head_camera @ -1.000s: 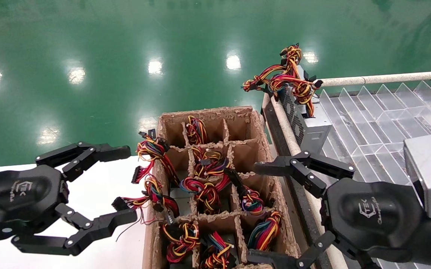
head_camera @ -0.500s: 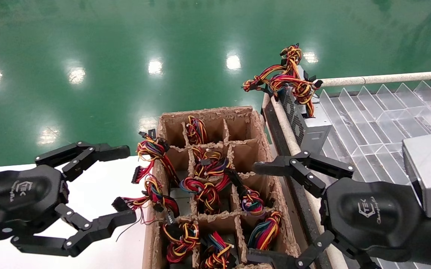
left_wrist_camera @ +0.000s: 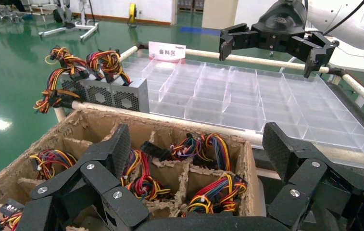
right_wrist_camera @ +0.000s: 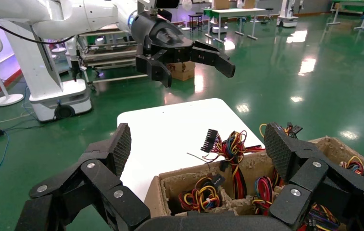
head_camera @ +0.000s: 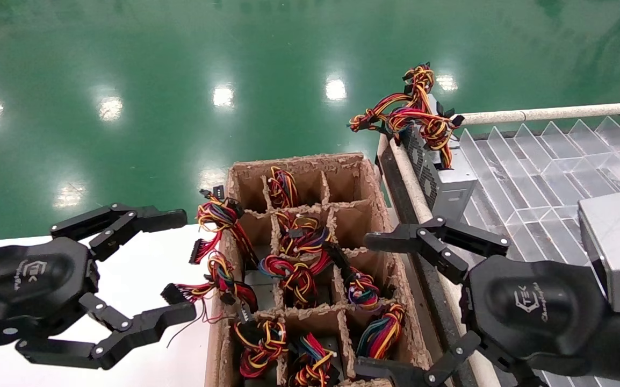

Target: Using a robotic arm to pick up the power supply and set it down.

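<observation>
Step in hand, as I read it: lining up for a pick, nothing grasped yet. My right gripper hangs w/ jaws spread wide and empty over the near right corner of the cardboard crate, beside the rail of the clear divider tray. My left gripper is also splayed wide, empty, parked over the white table just left of the crate.

One power supply already stands on edge at the tray's far left corner, vent face toward the crate, wire bundle piled on top. More units sit down in the crate cells, mostly hidden under their red/yellow/black wires.

Next move, I judge: right gripper drops into a cell and gets its jaws on a metal body, not on wires. Snagging a neighbour's harness is the risk.
</observation>
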`<action>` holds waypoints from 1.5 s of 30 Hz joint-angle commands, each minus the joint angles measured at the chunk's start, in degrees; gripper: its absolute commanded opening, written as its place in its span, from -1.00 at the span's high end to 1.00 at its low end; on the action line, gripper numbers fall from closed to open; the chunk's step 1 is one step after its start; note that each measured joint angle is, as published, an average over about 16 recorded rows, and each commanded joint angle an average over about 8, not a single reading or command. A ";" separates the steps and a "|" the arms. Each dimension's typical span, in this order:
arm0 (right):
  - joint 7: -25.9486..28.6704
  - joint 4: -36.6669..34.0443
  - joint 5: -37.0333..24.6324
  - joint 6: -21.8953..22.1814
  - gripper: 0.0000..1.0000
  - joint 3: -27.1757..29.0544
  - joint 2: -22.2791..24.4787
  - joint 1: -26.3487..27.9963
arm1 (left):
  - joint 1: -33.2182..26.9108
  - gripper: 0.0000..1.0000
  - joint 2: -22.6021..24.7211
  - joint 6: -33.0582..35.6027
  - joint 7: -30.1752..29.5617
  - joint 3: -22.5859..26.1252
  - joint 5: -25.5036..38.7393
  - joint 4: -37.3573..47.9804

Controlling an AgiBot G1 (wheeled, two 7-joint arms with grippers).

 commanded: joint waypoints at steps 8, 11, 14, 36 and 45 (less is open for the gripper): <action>0.00 0.00 -0.03 0.02 -1.00 0.00 0.00 0.01 | 0.00 -1.00 0.00 0.00 0.00 0.00 0.00 0.00; 0.00 0.00 -0.03 0.02 -1.00 0.00 0.00 0.01 | 0.00 -1.00 0.00 0.00 0.00 0.00 0.00 0.00; 0.00 0.00 -0.03 0.02 -1.00 0.00 0.00 0.01 | 0.00 -1.00 0.00 0.00 0.00 0.00 0.00 0.00; 0.00 0.00 -0.02 0.02 -1.00 0.00 0.00 0.01 | 0.00 -1.00 0.00 0.00 0.00 0.00 0.00 0.00; 0.00 0.00 -0.02 0.02 -1.00 0.00 0.00 0.01 | 0.00 -1.00 0.00 0.00 0.00 0.00 0.00 0.00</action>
